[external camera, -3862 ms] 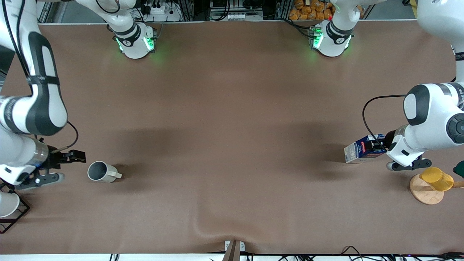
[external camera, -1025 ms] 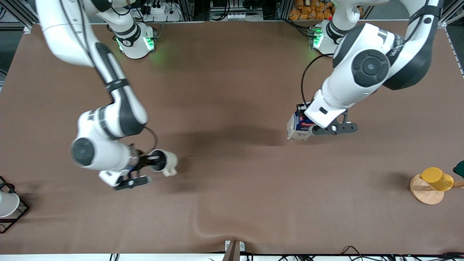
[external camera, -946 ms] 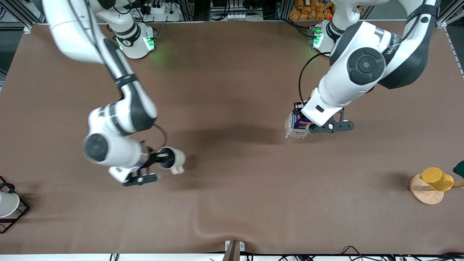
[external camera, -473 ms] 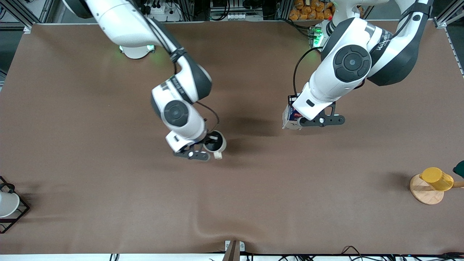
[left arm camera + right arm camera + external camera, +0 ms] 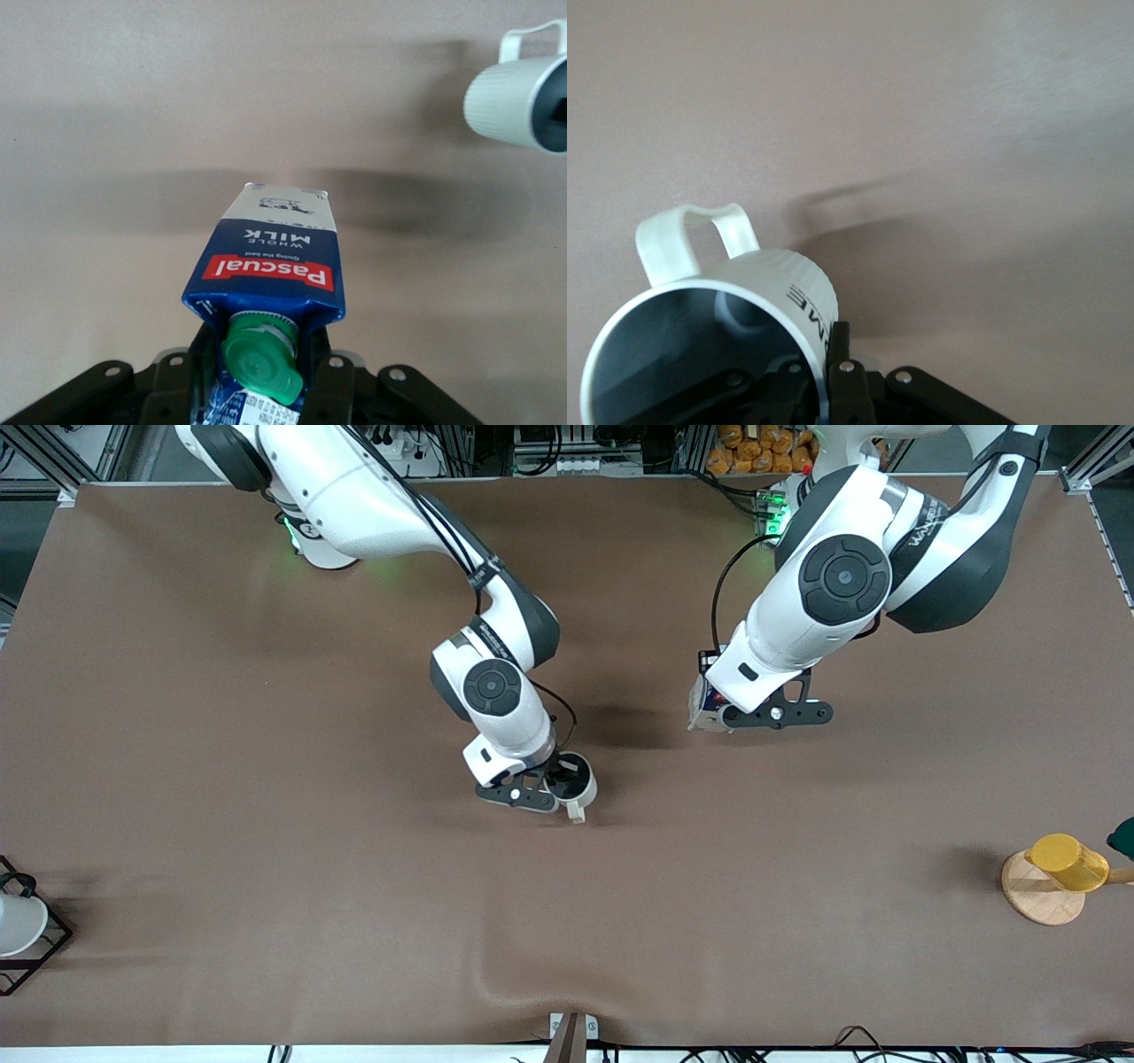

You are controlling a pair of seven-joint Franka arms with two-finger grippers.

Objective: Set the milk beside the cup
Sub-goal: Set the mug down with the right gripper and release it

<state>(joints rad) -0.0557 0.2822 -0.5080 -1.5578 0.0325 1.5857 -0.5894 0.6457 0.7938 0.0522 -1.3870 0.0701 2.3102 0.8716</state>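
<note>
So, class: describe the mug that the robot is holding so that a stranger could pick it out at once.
Start at the brown table and find the right arm reaching to its middle. Its right gripper is shut on the rim of the cup, held over the cloth. Unlike the yellow cup on its wooden disc, this one is pale grey-white, ribbed, with a small handle.

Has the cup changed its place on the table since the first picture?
Yes. The cup, held in the right hand, has gone from near the black wire rack to over the table's middle, toward the milk.

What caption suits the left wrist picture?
Left gripper clamps the milk above the brown table, the cup hanging nearby.
</note>
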